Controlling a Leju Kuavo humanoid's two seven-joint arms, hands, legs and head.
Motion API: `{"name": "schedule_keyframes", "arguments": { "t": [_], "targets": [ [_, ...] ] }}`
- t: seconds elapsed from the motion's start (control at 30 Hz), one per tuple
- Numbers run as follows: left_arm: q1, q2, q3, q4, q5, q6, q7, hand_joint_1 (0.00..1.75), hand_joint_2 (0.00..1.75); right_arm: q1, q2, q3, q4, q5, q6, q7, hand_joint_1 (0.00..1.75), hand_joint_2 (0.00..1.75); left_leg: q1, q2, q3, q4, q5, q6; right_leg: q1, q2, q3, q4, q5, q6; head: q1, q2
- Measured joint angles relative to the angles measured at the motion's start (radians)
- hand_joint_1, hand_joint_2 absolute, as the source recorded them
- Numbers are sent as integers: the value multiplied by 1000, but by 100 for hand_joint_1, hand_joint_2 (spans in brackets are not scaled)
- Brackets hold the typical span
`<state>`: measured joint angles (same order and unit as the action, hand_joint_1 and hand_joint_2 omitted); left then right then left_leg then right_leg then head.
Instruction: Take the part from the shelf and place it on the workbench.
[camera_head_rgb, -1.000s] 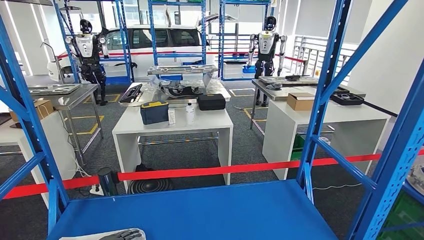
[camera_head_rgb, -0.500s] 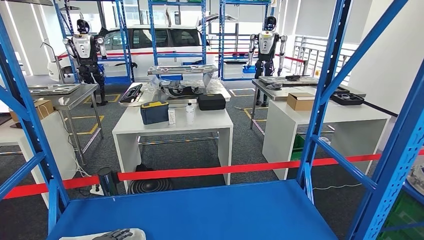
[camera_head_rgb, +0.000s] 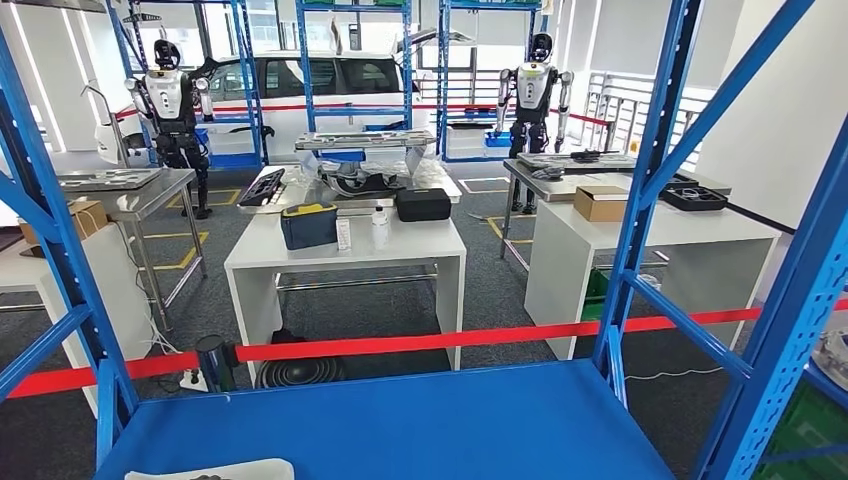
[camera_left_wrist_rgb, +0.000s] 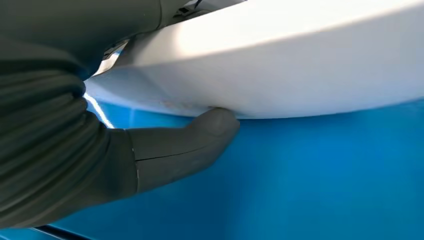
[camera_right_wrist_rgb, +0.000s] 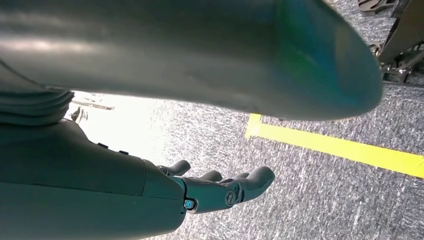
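Left hand (camera_left_wrist_rgb: 125, 150) gripping the white part (camera_left_wrist_rgb: 280, 65), thumb beneath, just above the blue shelf (camera_head_rgb: 420, 420), part's edge (camera_head_rgb: 215, 470) at the shelf's near-left corner, right hand (camera_right_wrist_rgb: 215, 192) empty, fingers loosely apart over grey carpet (camera_right_wrist_rgb: 325, 200), red barrier tape (camera_head_rgb: 400, 343) and white desk (camera_head_rgb: 345, 250) beyond.

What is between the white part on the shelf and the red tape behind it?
In the head view, only bare blue shelf board lies between the white part and the red tape.

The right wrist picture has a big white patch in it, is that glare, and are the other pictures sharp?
Right wrist view: yes, the floor burns out white behind the right hand. Left wrist view: the white part is soft and close. Head view: sharp throughout.
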<state>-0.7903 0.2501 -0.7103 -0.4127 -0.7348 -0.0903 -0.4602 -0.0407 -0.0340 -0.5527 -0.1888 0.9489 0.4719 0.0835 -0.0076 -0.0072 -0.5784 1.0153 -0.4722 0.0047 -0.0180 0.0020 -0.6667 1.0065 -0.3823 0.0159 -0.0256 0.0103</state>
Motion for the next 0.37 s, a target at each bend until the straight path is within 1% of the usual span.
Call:
{"name": "schedule_keyframes", "arguments": {
  "t": [0.23, 0.37],
  "targets": [
    [-2, -3, 27, 1, 20, -51, -80, 175, 175, 0, 0, -1, 0, 7, 0, 0, 0, 0, 0, 0, 0, 0, 0, -1, 0, 0, 0, 0, 0, -1, 0, 0],
    [-3, -4, 35, 1, 22, -61, -94, 175, 175, 0, 0, -2, 0, 10, 0, 0, 0, 0, 0, 0, 0, 0, 1, -1, 0, 0, 0, 1, 0, -1, 0, 0]
  ]
}}
